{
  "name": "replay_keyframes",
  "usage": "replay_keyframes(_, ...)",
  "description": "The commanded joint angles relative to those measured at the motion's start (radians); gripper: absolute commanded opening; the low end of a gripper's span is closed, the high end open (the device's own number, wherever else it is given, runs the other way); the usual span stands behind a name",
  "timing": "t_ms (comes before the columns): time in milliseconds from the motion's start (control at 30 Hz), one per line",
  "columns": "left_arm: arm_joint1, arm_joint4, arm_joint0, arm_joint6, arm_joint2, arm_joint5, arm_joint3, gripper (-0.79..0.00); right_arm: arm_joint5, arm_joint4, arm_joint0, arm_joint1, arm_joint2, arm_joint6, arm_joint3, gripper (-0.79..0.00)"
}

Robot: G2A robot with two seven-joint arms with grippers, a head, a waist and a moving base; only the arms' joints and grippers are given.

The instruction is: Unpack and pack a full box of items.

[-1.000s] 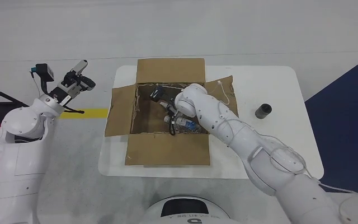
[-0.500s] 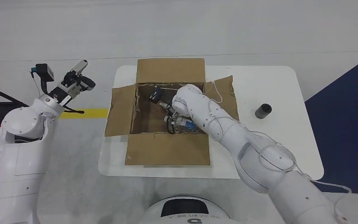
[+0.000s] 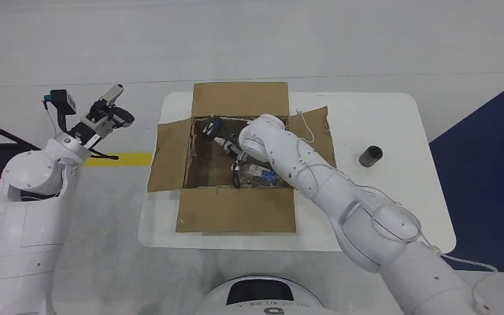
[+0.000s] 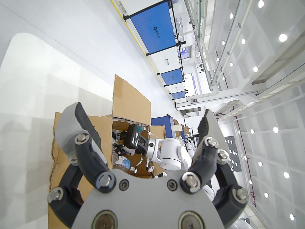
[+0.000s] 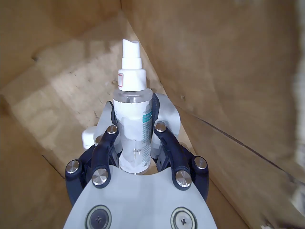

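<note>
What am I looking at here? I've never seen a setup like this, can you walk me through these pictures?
This is a white robot with two arms, working at a table. One picture looks down from above its arms. The other two come from a camera on each wrist. On the table stands an open cardboard box, with a small dark cylinder beside it. The right end effector, that arm's grasping claw, is inside the box and closed on a clear spray bottle with a white nozzle. Another bottle lies in the box. The left end effector is open and empty, off to the side of the table.
</note>
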Motion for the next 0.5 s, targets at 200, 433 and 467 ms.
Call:
replay_keyframes(200,0.000,0.000,0.000,0.000,0.000,0.000,0.000,0.000,-0.095,-0.180,-0.417,0.225,0.375,0.099,-0.786,-0.785)
replay_keyframes(433,0.000,0.000,0.000,0.000,0.000,0.000,0.000,0.000,-0.225,-0.190,-0.780,0.311,0.701,-0.010,-1.235,-0.785)
replay_keyframes(467,0.000,0.000,0.000,0.000,0.000,0.000,0.000,0.000,-0.232,-0.170,-0.810,0.317,0.747,-0.059,-1.256,-0.785)
